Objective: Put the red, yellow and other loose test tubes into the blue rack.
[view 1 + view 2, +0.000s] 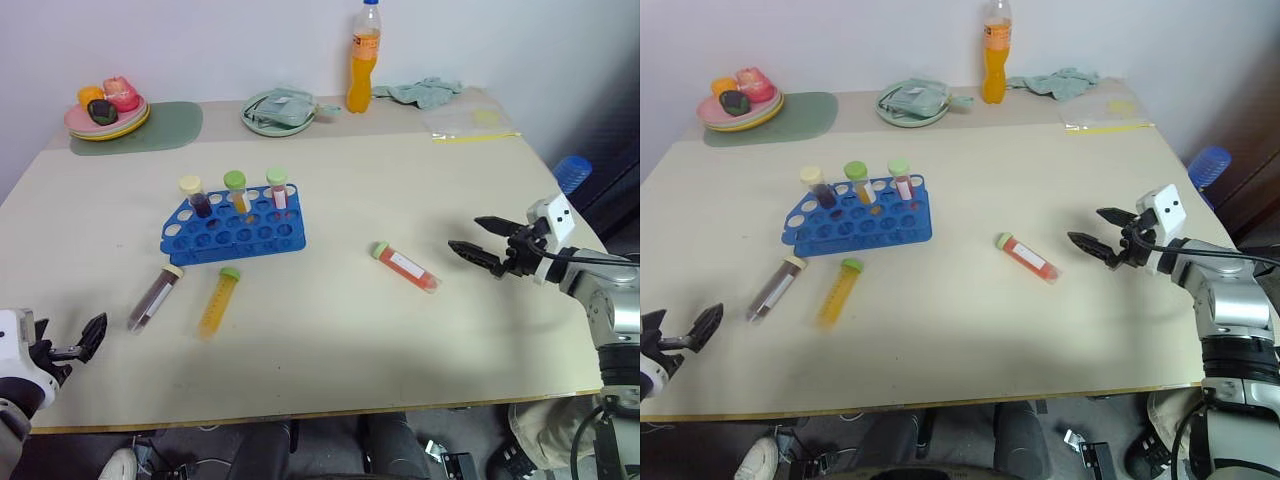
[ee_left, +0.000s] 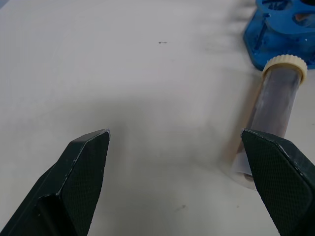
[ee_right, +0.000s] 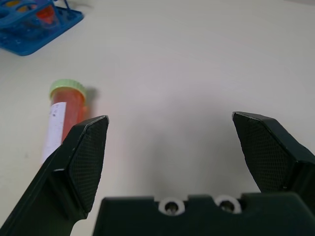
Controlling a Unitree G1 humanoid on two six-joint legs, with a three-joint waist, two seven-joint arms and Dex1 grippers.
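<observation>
right gripper (image 1: 482,238): jaws spread wide, nothing between them; it hangs over the table (image 1: 420,330) just beside the red tube (image 1: 406,266), pointing toward it. In the right wrist view the tube sits off by one finger (image 3: 86,162), not centred in the gap.
left gripper (image 2: 182,182): jaws gaping, empty; low at the near left table edge. In the left wrist view the dark tube (image 2: 273,105) lies past one fingertip (image 2: 278,172), not between the jaws.
red tube: lies flat, alone, right of the rack (image 1: 235,232), well apart from it; green cap toward the rack, white label on the side.
dark tube: lies flat just in front of the rack's near left corner, cream cap toward the rack.
yellow tube (image 1: 217,303): lies flat beside the dark tube, green cap toward the rack.
rack: blue, three capped tubes (image 1: 236,190) upright in the back row, many holes free.
handling guess: tubes look like stiff plastic, liquid-filled, light; round and smooth, so likely to roll or slip on the table.
grip spot guess: across the barrel mid-length, jaws square to the axis, clear of the cap; a cap-end hold would ease tipping upright.
risk guess: an off-centre close nudges the tube away; a tilted tube catches on the hole rim.
</observation>
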